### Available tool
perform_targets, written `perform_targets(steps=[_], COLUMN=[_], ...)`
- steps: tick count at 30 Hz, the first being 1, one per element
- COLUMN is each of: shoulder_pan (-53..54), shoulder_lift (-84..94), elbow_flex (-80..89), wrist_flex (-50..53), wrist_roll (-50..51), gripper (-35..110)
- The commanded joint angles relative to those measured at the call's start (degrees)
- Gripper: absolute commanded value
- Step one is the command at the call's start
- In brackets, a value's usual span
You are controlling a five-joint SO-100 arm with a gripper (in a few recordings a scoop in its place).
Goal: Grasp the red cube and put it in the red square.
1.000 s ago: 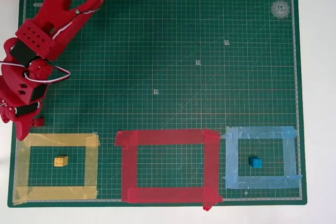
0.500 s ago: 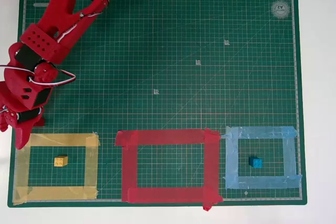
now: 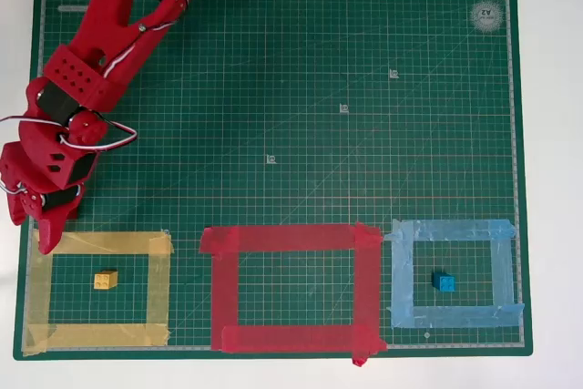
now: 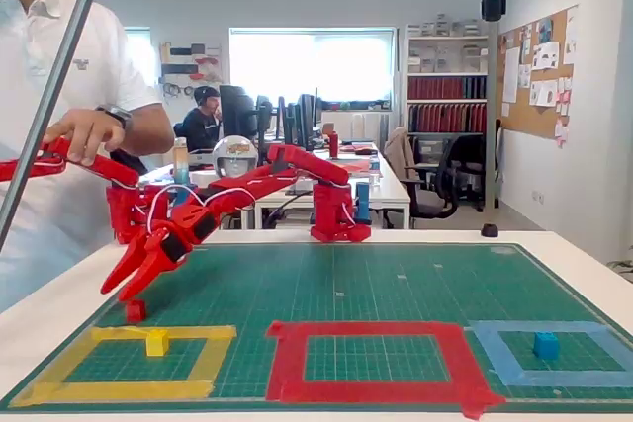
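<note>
Arm (image 4: 247, 190) and tool (image 4: 129, 282): red plastic with a matt, faintly layered finish; black plastic parts set into the joints. Red cube (image 4: 135, 310): bright, smooth plastic, as are the yellow block (image 3: 106, 280) and blue block (image 3: 444, 282). Cutting mat (image 3: 310, 116): dark green, matt, rubbery-looking sheet printed with a fine pale grid. Red square (image 3: 291, 289): strips of red tape, slightly sheened, rough and wrinkled at the overlapping corners. Yellow tape frame (image 3: 96, 291): semi-translucent, papery strips. Light blue tape frame (image 3: 455, 272): translucent, creased strips. Tabletop (image 3: 551, 170): smooth white surface, matt.
</note>
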Motion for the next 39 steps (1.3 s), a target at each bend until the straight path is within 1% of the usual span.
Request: perform_targets(steps=[1,6,15,17,21,22,27,29,34,36,39], shoulder_pan=[-0.8,-1.3,-0.6,-0.1,0.4,0.5,0.4,0.2,0.1,0.2,0.5], shoulder_lift=[8.4,14.0,20.4,22.0,25.4,26.9,41.0,44.9,43.5,41.8,38.1], elbow_flex=[0.4,6.9,13.6,16.4,24.9,27.6,50.2,56.5,63.4,63.4,63.3], wrist_flex=[-2.3,-7.7,-9.4,-13.4,-24.5,-25.8,-33.3,-35.4,-47.6,-48.5,-53.4], wrist_roll=[-1.9,-1.9,-1.9,-1.9,-2.1,-2.4,-2.5,-2.6,-2.8,-3.1,-3.3], gripper=[25,25,25,25,25,25,26,26,26,26,26])
